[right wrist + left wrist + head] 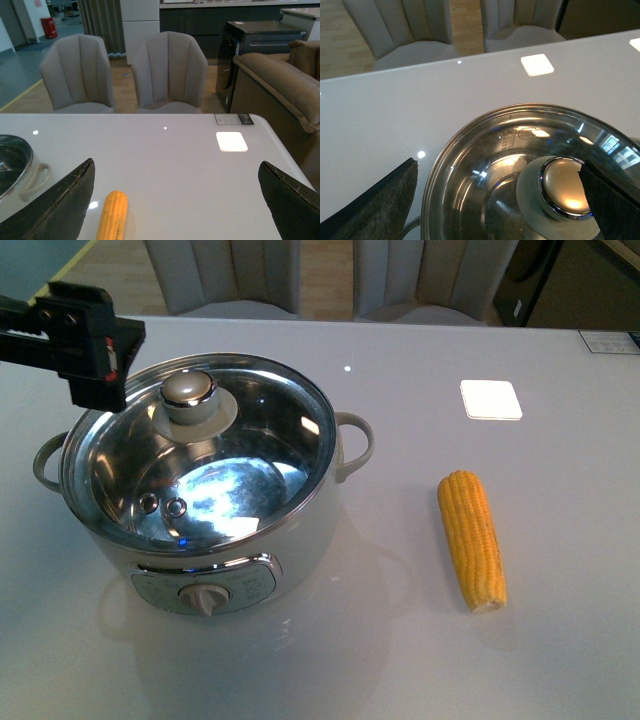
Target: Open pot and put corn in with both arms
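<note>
One pot (300, 535) stood on the white table (560, 650) toward its left edge, the control panel with its single dial (204, 600) facing the near edge; two loop handles (354, 445) stuck out, one on each side. One glass lid (255, 445) sat closed on the rim, and through it I could see the shiny steel bowl; the lid carried one metal knob (188, 390).

One corn (472, 538) lay flat toward the right edge of the table, well apart from the pot, running lengthwise from the far edge toward the near one; nothing touched it.

Two grippers showed. The left gripper (497, 200) hung over the far-left part of the lid with its jaws spread wide; the knob sat to the right of its two fingers (375, 205), not yet between them; it gripped nothing. The right gripper (175, 200) hovered above the table on the corn's side, its two fingers (292, 200) likewise wide apart and empty; the cob showed just beside one of them.

One bright white square (490, 400) lay near the far-right corner, with one small label (608, 340) at the corner itself; two pale chairs (225, 275) stood beyond the far edge.
</note>
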Robot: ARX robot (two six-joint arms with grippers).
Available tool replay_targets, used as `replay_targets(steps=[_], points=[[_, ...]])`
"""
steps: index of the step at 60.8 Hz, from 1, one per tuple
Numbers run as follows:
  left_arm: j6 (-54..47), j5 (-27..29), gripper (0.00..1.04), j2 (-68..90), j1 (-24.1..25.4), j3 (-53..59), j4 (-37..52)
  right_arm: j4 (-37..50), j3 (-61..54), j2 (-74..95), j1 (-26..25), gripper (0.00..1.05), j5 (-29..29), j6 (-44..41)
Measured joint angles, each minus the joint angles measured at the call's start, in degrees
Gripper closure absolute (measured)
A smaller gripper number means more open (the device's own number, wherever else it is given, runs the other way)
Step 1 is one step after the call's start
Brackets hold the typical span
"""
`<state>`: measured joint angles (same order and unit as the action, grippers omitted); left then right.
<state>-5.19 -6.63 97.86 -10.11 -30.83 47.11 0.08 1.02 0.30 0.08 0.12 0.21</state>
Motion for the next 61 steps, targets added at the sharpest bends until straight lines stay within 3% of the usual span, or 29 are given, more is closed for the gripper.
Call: replay_targets(steps=[25,61], points=[[-0.8,-0.1,0.07,10.9,-4.8,-7.4,1.0,0.0,0.0,0.0,0.0,0.09,0.0,0.0],[-0.1,1.8,0.07,15.9,-6.6,-9.9,1.0,0.0,0.0,0.0,0.0,0.09,0.0,0.0]])
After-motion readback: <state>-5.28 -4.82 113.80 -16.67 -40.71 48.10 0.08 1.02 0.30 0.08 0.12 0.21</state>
